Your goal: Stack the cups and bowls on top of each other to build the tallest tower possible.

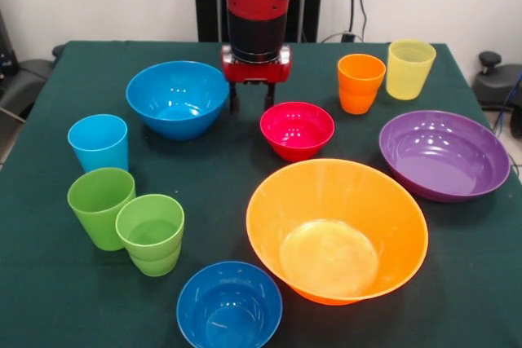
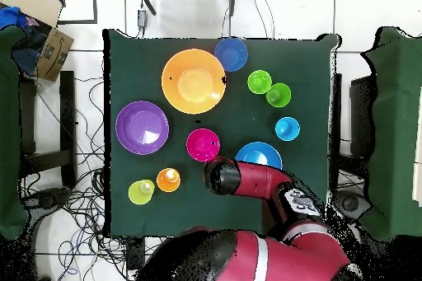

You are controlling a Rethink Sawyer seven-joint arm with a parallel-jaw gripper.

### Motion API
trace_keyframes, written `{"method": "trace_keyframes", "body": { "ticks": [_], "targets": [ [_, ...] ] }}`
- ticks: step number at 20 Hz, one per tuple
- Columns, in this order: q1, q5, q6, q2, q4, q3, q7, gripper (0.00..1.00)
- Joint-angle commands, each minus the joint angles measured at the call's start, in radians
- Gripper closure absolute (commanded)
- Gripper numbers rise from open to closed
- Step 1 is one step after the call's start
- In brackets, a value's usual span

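My gripper [image 1: 251, 102] hangs open and empty just above the green cloth, between a blue bowl [image 1: 177, 97] and the small red bowl [image 1: 297, 128]. To the right are an orange cup [image 1: 360, 81], a yellow cup [image 1: 410, 68] and the purple bowl [image 1: 443, 152]. The large orange bowl [image 1: 336, 228] and a second blue bowl [image 1: 229, 305] sit in front. At the left stand a light blue cup [image 1: 99, 141], a green cup [image 1: 99, 205] and a stepped green cup [image 1: 152, 232]. Each piece stands alone; no tower is in view. In the overhead view the arm [image 2: 224, 175] hides the gripper.
The table [image 1: 49, 299] is covered by a dark green cloth, and its front edge runs close to the second blue bowl. In the overhead view, a cardboard box [image 2: 45, 30] and other green-covered tables stand beside the table, with cables on the floor.
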Motion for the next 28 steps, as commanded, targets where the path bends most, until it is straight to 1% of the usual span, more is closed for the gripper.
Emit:
{"method": "trace_keyframes", "body": {
  "ticks": [1,6,16,20,24,28],
  "targets": [
    [-0.013,-0.023,0.151,-0.017,-0.06,0.124,-0.009,0.0],
    [-0.02,-0.029,0.163,-0.015,-0.062,0.135,-0.007,0.0],
    [-0.051,-0.017,0.199,-0.032,-0.057,0.18,-0.008,0.0],
    [-0.051,-0.018,0.207,-0.04,-0.06,0.185,-0.004,0.0],
    [-0.058,-0.027,0.201,-0.049,-0.035,0.188,-0.003,0.0],
    [-0.043,-0.031,0.225,-0.067,-0.002,0.169,0.007,0.0]
  ]
}}
